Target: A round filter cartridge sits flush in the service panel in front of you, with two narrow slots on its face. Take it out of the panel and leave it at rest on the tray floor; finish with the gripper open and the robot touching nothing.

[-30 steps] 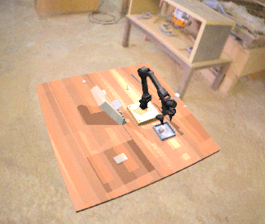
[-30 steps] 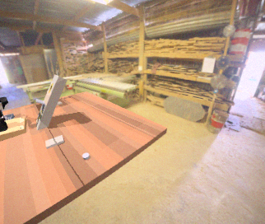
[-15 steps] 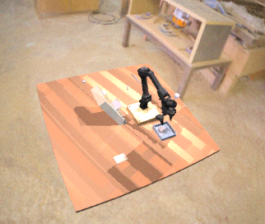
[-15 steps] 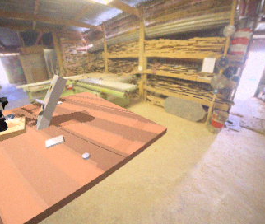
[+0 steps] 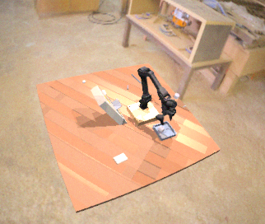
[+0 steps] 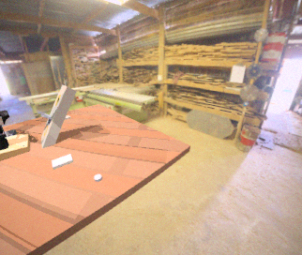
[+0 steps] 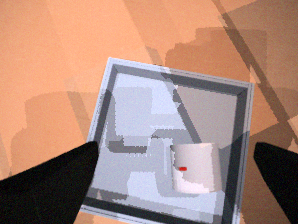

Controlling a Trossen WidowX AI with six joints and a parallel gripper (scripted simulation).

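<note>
The round grey filter cartridge (image 7: 196, 167) lies on its side on the floor of the grey tray (image 7: 169, 145), toward its near right part, with a small red mark on its side. My gripper (image 7: 175, 149) is open and hangs above the tray. Its two dark fingers stand wide apart on either side of the cartridge and do not touch it. In the top view the arm (image 5: 156, 92) reaches down over the tray (image 5: 165, 131). The tilted grey service panel (image 5: 108, 105) stands to the left of the arm's base; it also shows in the exterior view (image 6: 57, 116).
The arm's base sits on a light wooden block (image 5: 144, 112). A small white block (image 5: 120, 158) and a small white disc (image 5: 83, 81) lie on the orange board. A wooden workbench (image 5: 181, 33) stands behind the board.
</note>
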